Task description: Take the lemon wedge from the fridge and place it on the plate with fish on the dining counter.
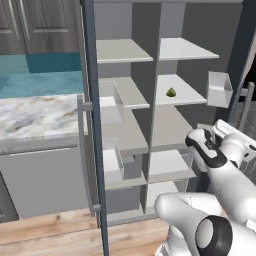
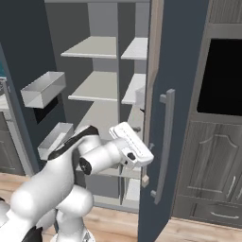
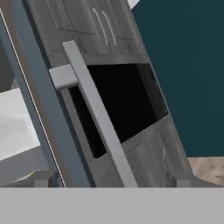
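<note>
The end effector (image 3: 109,183) stands spread and empty just beside the right door handle (image 3: 98,116) of the fridge (image 1: 95,125). Both doors are open — the lemon wedge (image 1: 171,92) lies on a middle right shelf (image 1: 192,94). I would approach it slowly, fingers around the wedge.

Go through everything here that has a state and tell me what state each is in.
fridge: both doors open, shelves exposed
lemon wedge: resting on a middle shelf, untouched
fridge door handle: free, right before the hand camera
pincer: open, holding nothing
</note>
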